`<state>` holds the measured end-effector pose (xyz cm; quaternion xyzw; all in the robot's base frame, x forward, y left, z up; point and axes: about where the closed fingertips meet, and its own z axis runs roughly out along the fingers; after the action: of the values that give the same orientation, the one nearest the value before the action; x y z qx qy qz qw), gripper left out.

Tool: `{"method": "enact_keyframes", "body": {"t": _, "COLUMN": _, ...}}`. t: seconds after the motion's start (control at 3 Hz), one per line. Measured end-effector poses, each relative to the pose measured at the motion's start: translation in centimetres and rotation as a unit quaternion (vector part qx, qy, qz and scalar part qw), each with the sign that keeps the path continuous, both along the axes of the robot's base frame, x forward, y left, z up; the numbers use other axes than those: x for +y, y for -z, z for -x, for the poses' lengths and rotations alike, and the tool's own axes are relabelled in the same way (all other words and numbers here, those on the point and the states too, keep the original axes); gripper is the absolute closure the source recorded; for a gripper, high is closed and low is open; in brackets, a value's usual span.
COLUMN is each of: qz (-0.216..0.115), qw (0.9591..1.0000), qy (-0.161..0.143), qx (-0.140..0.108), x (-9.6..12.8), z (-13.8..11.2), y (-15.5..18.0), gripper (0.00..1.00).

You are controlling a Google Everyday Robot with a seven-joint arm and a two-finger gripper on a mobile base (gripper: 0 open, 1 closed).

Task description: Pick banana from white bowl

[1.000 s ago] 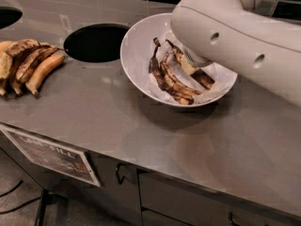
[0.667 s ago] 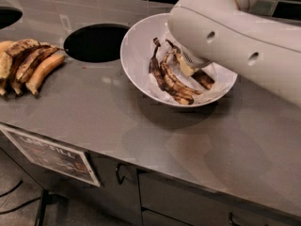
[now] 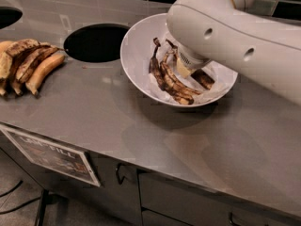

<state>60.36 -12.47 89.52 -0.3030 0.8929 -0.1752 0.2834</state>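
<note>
The white bowl [image 3: 136,51] stands on the steel counter, right of a round hole. A joined pair of curved blackened bananas [image 3: 165,81] lies in its left half. A dark brown banana [image 3: 203,78] shows both ends beside the gripper, and the gripper hides the middle. My gripper [image 3: 184,68] reaches down into the middle of the bowl, by that dark banana. It is low, close to the fruit. The large white arm [image 3: 235,36] covers the bowl's far right side.
A round hole [image 3: 96,42] opens in the counter left of the bowl, and another [image 3: 7,17] sits at the far left. A bunch of yellower bananas with brown patches [image 3: 28,65] lies on the counter's left part. The counter's front edge runs above cabinet doors with a label [image 3: 51,154].
The arm has shifted only slightly. The gripper stays down in the bowl and the bananas have not moved.
</note>
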Motion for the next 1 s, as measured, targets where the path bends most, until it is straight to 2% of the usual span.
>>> {"method": "enact_keyframes", "body": {"t": 1.0, "qz": 0.021, "qw": 0.9989, "qy": -0.025, "qx": -0.033, "x": 2.7, "z": 0.2, "y": -1.7, "gripper": 0.45}}
